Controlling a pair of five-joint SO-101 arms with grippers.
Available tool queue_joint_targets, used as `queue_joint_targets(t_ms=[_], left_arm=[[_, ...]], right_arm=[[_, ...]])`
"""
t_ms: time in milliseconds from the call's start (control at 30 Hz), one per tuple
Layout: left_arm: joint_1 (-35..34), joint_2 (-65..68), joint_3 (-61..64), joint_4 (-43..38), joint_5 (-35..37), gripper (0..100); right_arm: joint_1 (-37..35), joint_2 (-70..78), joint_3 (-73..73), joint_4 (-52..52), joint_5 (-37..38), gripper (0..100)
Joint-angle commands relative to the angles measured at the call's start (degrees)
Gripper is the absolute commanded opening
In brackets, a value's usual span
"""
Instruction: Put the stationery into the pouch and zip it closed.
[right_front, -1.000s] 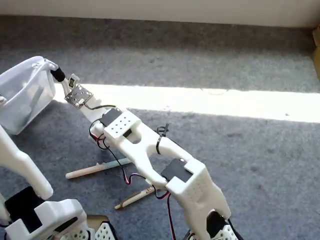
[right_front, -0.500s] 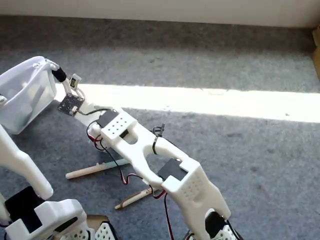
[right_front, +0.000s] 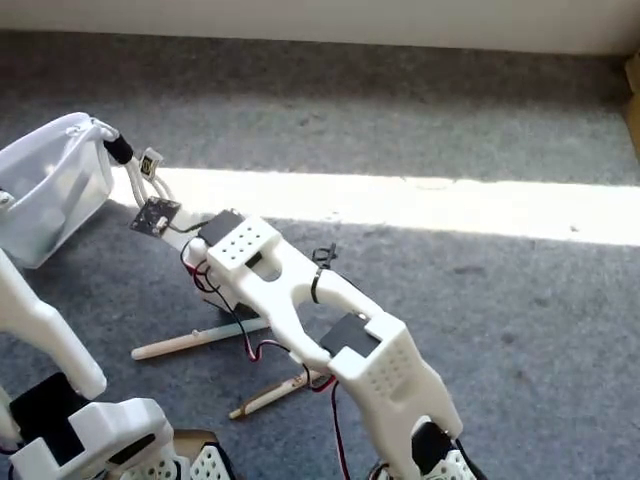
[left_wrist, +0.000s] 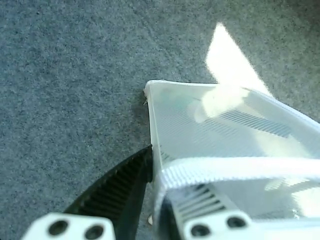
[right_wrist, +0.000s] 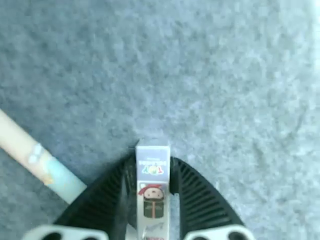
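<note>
A translucent white pouch (right_front: 55, 185) hangs open at the far left, off the carpet, held by my left arm. My left gripper (left_wrist: 156, 170) is shut on the pouch (left_wrist: 225, 130) at its rim, beside the white strap. My right gripper (right_wrist: 152, 159) is shut on a small rectangular eraser (right_wrist: 152, 175) with a printed label, just above the carpet. A cream pen with a light-blue band (right_wrist: 35, 160) lies close beside it. That pen (right_front: 195, 338) and a second cream pen (right_front: 270, 395) lie on the carpet under my right arm (right_front: 300, 310).
Grey carpet covers the whole floor, crossed by a bright strip of sunlight (right_front: 420, 205). A wall edge runs along the back. The arm bases (right_front: 100, 445) stand at the front.
My right arm's wrist has shifted slightly right and lower, then settled. The left arm and the pouch have not moved.
</note>
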Motion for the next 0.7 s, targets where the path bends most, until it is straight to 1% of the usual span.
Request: queue_joint_targets(t_ms=[0, 233, 433, 667], left_arm=[[3.8, -3.1, -0.5, -0.8, 0.3, 1], [9.6, -3.1, -1.5, -1.1, 0.3, 1], [14.9, -3.1, -3.6, -0.8, 0.3, 1], [22.1, -3.1, -4.3, -1.0, 0.4, 1]], right_arm=[[3.7, -1.7, -6.6, 5.5, 0.5, 0.5], [10.9, -1.7, -15.4, 15.9, 0.2, 0.5], [15.5, -1.8, -16.6, 22.4, -3.8, 0.5], [21.1, -1.8, -16.5, 28.2, -4.0, 0.5]])
